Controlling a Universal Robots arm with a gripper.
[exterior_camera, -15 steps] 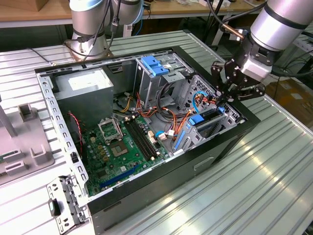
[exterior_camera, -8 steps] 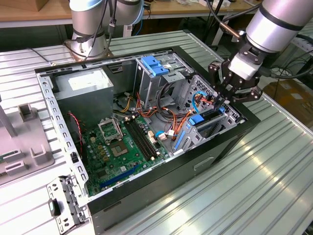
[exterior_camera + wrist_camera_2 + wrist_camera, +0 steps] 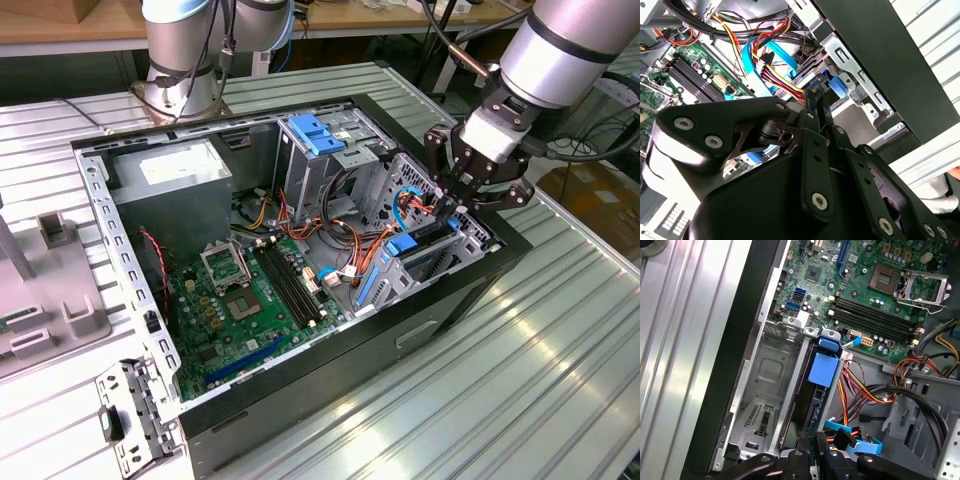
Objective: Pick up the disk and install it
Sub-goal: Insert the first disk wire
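Gripper point(image 3: 450, 212) fingers pressed together on the rear edge of the disk point(image 3: 816, 390), which stands on edge in the drive cage point(image 3: 771, 385) at the case's front corner; seating depth hidden. Risk, as I judge it: the orange and blue cables point(image 3: 855, 437) lie just beside the fingers and could snag; a tilted disk could bind in the slot. Cage is stamped grey sheet metal; disk rails glossy blue plastic; motherboard point(image 3: 240, 300) green, flat.

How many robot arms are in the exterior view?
2. One arm stands behind the computer case at the exterior view's left; the other arm reaches in from the exterior view's right, hand by the disk.
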